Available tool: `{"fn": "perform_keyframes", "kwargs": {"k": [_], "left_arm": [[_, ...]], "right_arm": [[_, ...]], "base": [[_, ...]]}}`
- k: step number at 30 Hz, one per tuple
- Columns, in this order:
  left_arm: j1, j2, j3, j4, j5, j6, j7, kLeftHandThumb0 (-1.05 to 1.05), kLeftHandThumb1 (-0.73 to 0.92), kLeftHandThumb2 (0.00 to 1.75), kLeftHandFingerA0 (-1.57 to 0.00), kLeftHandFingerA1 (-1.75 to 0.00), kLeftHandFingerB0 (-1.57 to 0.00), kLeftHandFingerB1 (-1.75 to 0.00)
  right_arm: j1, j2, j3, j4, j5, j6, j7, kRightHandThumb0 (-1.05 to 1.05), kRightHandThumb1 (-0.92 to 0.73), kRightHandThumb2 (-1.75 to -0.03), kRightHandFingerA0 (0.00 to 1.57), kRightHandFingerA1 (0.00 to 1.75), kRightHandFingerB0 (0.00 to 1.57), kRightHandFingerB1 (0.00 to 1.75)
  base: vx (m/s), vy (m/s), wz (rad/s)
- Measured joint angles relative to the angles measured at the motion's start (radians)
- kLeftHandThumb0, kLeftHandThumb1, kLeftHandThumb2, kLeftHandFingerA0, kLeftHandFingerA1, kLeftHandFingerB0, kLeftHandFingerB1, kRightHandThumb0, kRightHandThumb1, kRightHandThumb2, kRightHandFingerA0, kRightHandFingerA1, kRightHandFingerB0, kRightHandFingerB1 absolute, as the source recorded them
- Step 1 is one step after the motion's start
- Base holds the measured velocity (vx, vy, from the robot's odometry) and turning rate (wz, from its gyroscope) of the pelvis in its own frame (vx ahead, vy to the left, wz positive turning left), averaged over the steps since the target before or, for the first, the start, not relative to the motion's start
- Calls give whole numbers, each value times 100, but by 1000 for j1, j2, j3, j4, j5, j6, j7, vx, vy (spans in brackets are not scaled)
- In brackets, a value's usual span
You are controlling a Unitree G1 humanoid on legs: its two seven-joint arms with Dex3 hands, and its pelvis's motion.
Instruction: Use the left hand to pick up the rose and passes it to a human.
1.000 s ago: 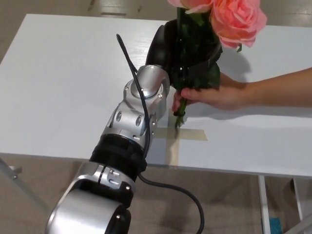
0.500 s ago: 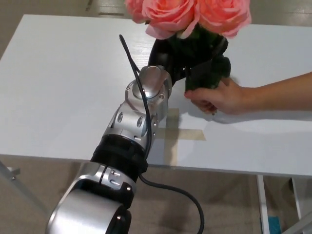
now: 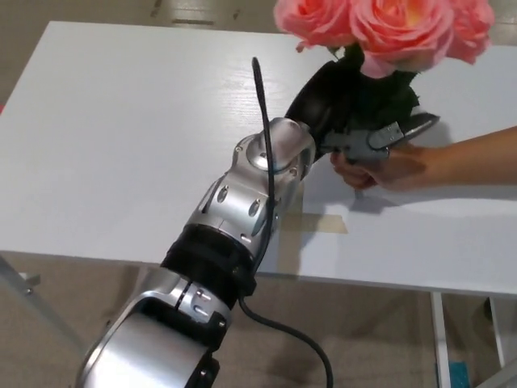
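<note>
**Rose held up between robot and person**

The left hand [image 3: 347,113] is raised above the white table [image 3: 121,137], its fingers spread open beside the dark leaves and stem of the rose [image 3: 388,28]. The pink blooms stand upright at the far edge of the view, right of centre. A person's hand [image 3: 388,166] reaches in from the right and meets the stem just below the robot's fingers, touching or nearly touching them. Strips of tan tape [image 3: 311,222] lie on the table near the front edge, beneath the silver forearm.
</note>
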Motion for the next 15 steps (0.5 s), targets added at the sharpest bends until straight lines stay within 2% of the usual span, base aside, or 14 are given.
{"fn": "perform_keyframes", "kwargs": {"k": [2,15], "left_arm": [[0,5,-4,-8,9,12,-18,-84,47,58,0,0,0,0],[8,190,-37,-118,50,59,-180,-86,47,59,0,0,0,0]], "right_arm": [[3,0,0,0,0,0,1,-37,-72,-62,52,39,42,35],[8,-8,0,2,0,0,7,-37,-72,-62,52,39,42,35]], "base": [[0,0,0],[0,0,0]]}}
